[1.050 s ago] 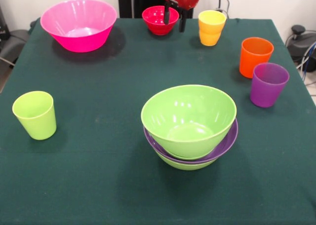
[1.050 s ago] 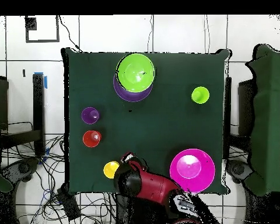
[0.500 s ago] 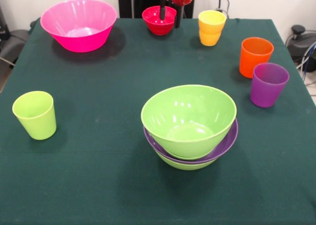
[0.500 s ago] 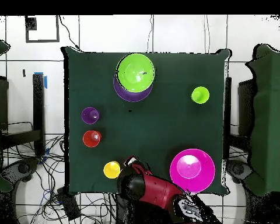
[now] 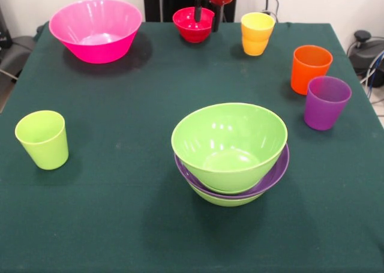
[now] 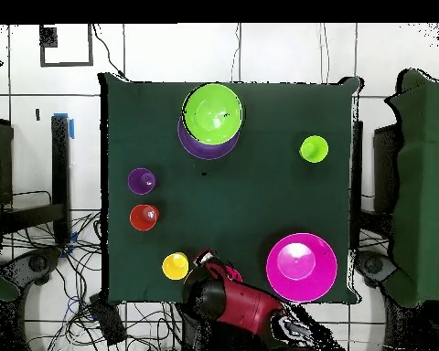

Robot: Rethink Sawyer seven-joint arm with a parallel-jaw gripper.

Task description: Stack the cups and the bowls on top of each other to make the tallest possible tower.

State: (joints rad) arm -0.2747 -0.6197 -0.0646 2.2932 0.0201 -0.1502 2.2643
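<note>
Atop purple bowl (image 5: pixel 273 176), green bowl (image 5: pixel 228 144), empty

No readable text, labels, brands or numbers anywhere (cups and bowls plain).

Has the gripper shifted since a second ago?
Yes. In the front view the gripper moved away from the yellow-orange cup, over the small red bowl's rim.

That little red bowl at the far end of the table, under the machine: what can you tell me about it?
The small red bowl is round, glossy and looks like plastic. It sits upright and looks empty, on the green tablecloth at the table's far edge, between the pink bowl and the yellow-orange cup, touching neither. The end effector hangs at its rim, one finger over its opening, one outside. From overhead the arm hides it.
</note>
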